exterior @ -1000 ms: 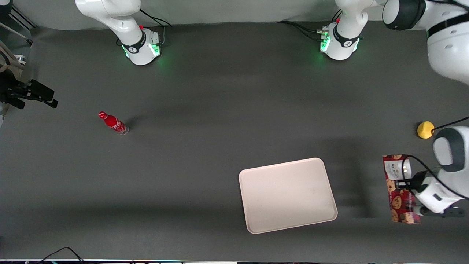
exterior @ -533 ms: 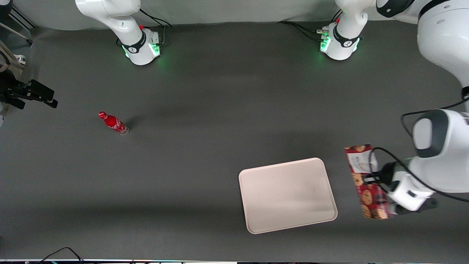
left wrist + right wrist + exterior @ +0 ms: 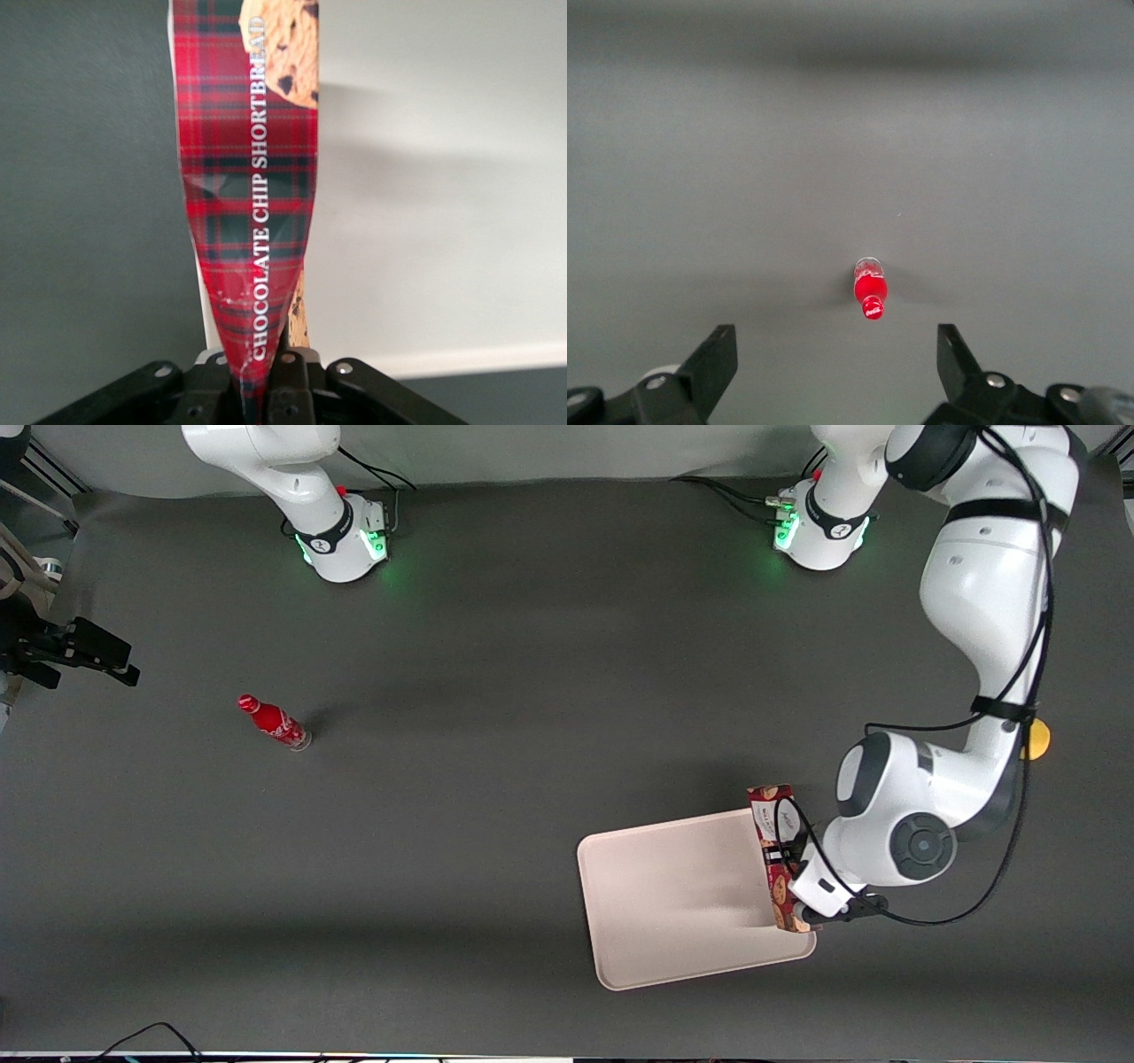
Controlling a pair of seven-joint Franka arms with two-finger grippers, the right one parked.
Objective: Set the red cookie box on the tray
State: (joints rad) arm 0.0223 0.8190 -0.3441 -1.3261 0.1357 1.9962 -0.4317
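Red plaid cardboard is pinched in the claw (image 3: 257, 390), whose two fingers are closed tight on the narrow edge of the red cookie box (image 3: 252, 204); the wrist view shows the carton squeezed thin and creased right where the pads bite. From the grip, the box runs lengthwise away from the claw, held on edge with its printed spine up, the cookie face turned sideways.

In the front view the claw (image 3: 791, 856) holds the box (image 3: 778, 859) above the rim of the tray (image 3: 673, 895) at the side toward the working arm's end of the table. The box is clear of the table; whether it touches the tray cannot be told. Its white-label end reaches just past the tray edge farther from the camera, its other end hangs over the tray floor. The wrist view agrees: pale tray under one flank of the box, dark mat under the other.

Farther out, a yellow ball (image 3: 1038, 739) peeks out beside the arm, and a small red bottle (image 3: 274, 723) stands well apart toward the parked arm's end.

My judgement on the risks: released here, the box would land across the rim and could tip off onto the mat. Standing on edge, it may also topple either way when let go. The hard pinch has already buckled the carton, so it could twist or slip during the carry.
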